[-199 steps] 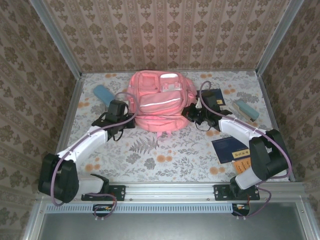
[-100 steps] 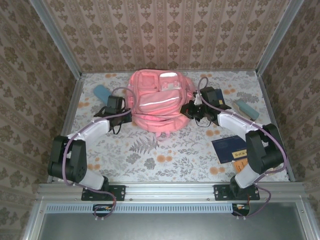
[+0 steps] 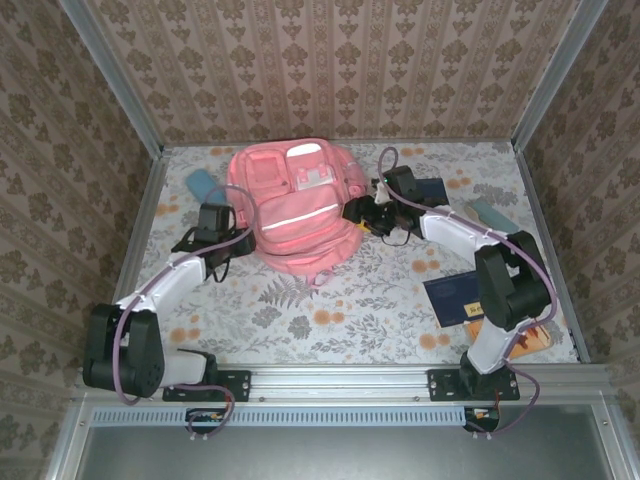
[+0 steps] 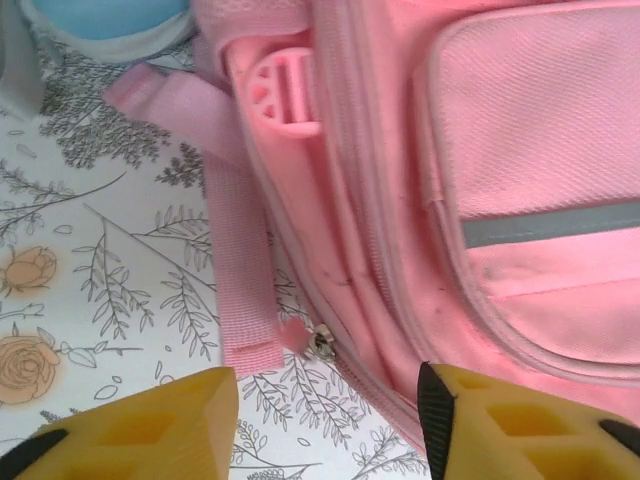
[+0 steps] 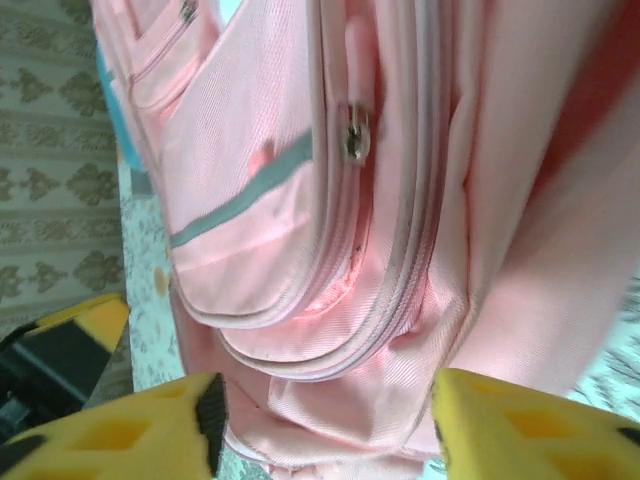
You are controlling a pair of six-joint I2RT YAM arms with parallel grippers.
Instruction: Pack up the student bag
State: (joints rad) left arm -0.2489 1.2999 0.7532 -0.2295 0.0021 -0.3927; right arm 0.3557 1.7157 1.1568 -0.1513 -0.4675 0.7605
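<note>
The student bag [image 3: 295, 205], a soft pink backpack with a pale stripe, lies at the back middle of the table with its front pockets up. My left gripper [image 3: 240, 234] is at the bag's left edge. In the left wrist view it [image 4: 328, 420] stands open over the bare tablecloth, just short of a zip pull [image 4: 322, 340] and a loose pink strap [image 4: 235, 270]. My right gripper [image 3: 358, 212] is at the bag's right side. It [image 5: 330, 420] is also open, its yellow fingers [image 5: 150, 425] spread either side of the bag's zipped seams [image 5: 400, 270].
A blue case [image 3: 200, 183] lies left of the bag. Right of the bag are a dark booklet [image 3: 432, 190] and a teal case [image 3: 490, 214]. A navy book [image 3: 455, 297] and an orange item [image 3: 485, 328] sit near the right arm's base.
The bag has slid and turned to the left. Both grippers have gone from shut to open, and both arms have shifted left along with the bag.
</note>
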